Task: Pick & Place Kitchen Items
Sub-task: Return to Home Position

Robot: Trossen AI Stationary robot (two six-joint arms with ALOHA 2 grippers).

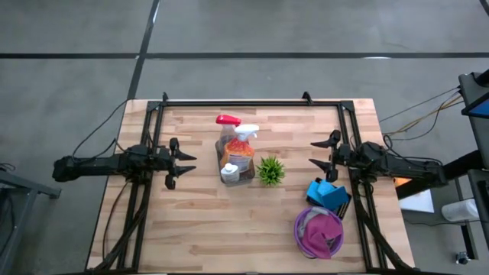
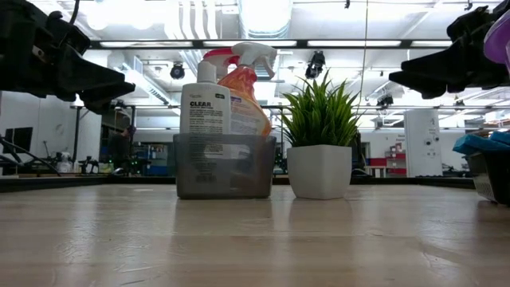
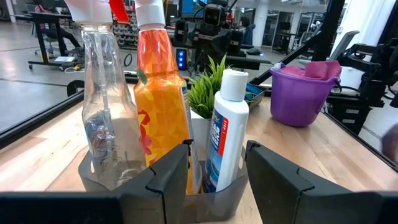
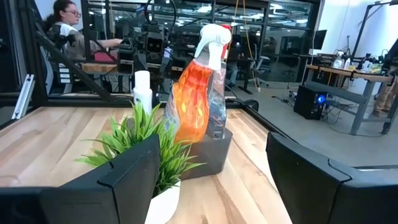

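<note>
A grey caddy point(image 1: 238, 169) stands mid-table. In it are a clear spray bottle with a red trigger point(image 1: 227, 122), an orange spray bottle with a white trigger point(image 3: 160, 93) and a white-capped bottle point(image 3: 227, 130). Blue sponges point(image 1: 327, 192) sit in a dark holder at the right. A magenta cloth point(image 1: 324, 233) lies in a purple bucket point(image 3: 298, 99) near the front right. My left gripper point(image 1: 188, 163) hovers open to the left of the caddy, pointing level at it. My right gripper point(image 1: 314, 154) hovers open to the right of the plant.
A small spiky green plant point(image 1: 270, 170) in a white pot point(image 2: 319, 171) stands just right of the caddy. Black rails point(image 1: 153, 145) run along the left, right and far sides. Bare wood lies at the front left. A person point(image 4: 62, 25) sits beyond the table.
</note>
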